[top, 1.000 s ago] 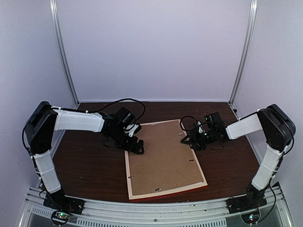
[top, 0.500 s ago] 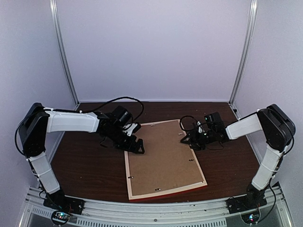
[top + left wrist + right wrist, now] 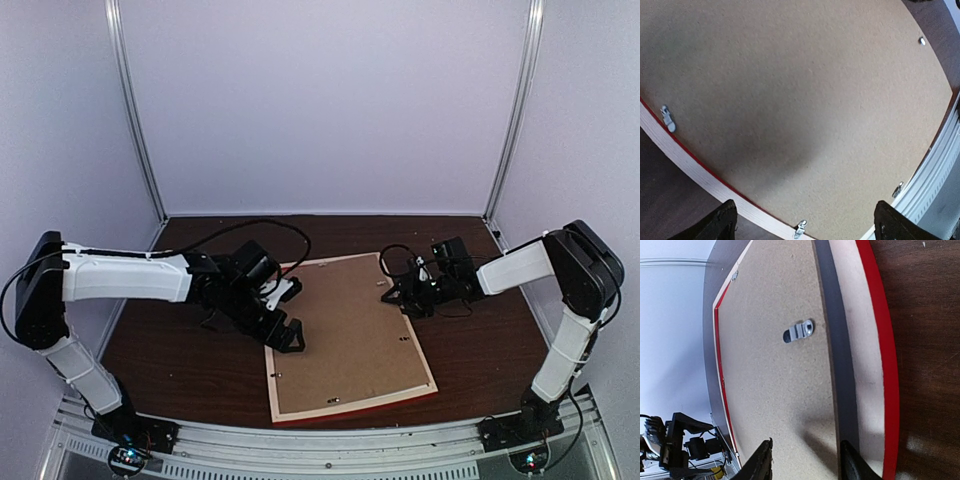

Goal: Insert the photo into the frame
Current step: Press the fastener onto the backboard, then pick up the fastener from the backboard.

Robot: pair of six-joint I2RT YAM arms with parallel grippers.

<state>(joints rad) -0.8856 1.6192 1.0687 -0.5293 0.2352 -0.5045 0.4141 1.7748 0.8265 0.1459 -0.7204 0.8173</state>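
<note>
The frame [image 3: 268, 372] lies back-up on the table [image 3: 180, 350], the left gripper [image 3: 288, 335] spread wide at its left rail, the right gripper [image 3: 395, 292] half parted over its far right rail.

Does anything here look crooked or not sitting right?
Yes. The frame lies face down, skewed to the table edges. By the right gripper, the edge of the brown backing board throws a dark shadow strip onto the frame's pale back, so it seems raised rather than flush.
</note>
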